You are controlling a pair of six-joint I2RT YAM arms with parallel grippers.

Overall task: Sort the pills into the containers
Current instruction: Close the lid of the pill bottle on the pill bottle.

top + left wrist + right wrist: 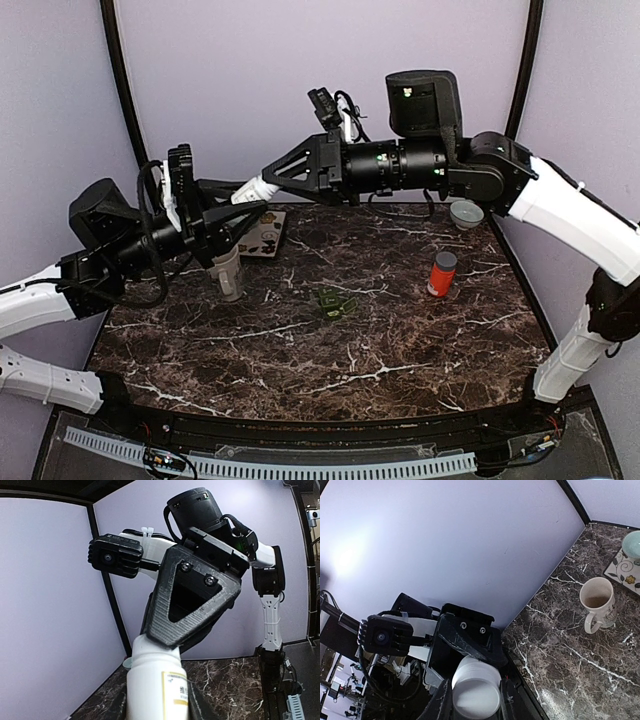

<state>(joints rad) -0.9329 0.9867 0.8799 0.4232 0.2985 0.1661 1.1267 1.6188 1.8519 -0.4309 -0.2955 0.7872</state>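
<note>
White shells and black joints on the left arm (pixel 30 303) and right arm (pixel 575 215). There's a black cable (pixel 231 518), and the right finger (pixel 196 573) is a black triangle with two screws (pixel 209 580), a white zip tie (pixel 146 531) behind.

A white plastic pill bottle (pixel 156 680) with a printed label is raised at back left, lying nearly level; a small red pill bottle with a grey cap (pixel 441 274) stands upright at right. Dark green pill packets (pixel 337 302) lie flat near the middle.
</note>
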